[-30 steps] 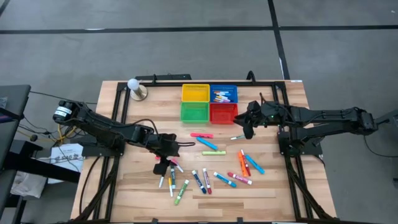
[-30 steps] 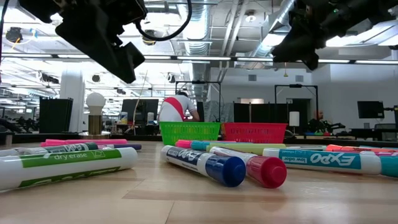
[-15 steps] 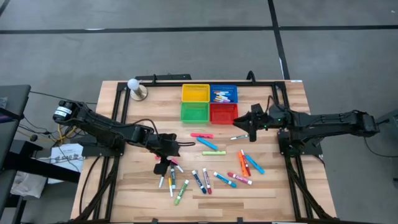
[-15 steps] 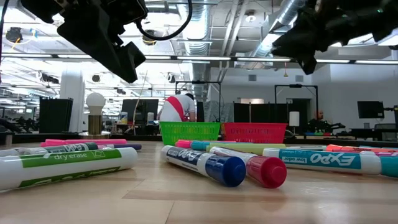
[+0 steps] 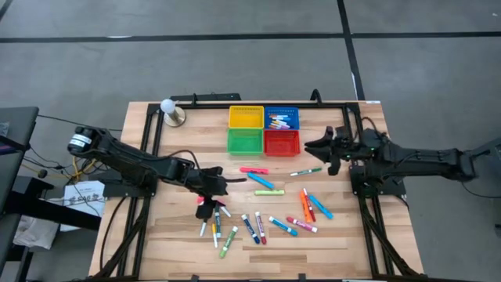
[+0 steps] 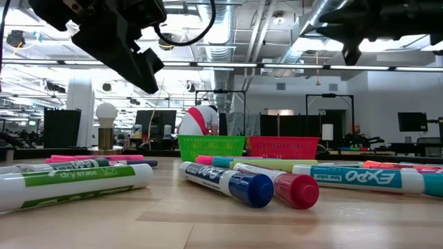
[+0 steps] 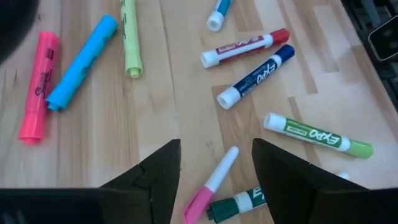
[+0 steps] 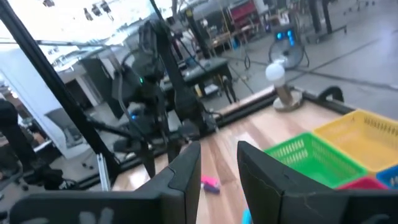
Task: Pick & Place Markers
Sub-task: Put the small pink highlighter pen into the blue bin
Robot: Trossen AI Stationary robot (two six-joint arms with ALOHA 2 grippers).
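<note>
Left end effector (image 7: pixel 216 168) half open, nothing held, hovering over pink-capped marker (image 7: pixel 211 185) and green-capped marker (image 7: pixel 239 204) in counter's (image 5: pixel 352 235) 7 o'clock cluster. Right end effector (image 5: pixel 332 153) at 3 o'clock, raised, pointing toward baskets; fingers (image 8: pixel 186 171) narrowly parted, nothing visible between. Markers (image 5: pixel 262 227) scattered across middle and lower counter; more in blue basket (image 5: pixel 282 117). Yellow basket (image 5: pixel 246 117), green basket (image 5: pixel 245 141), red basket (image 5: pixel 282 142) at 12 o'clock. White lamp (image 5: pixel 170 110) at 11 o'clock. Person (image 6: pixel 201 119) far behind counter.
</note>
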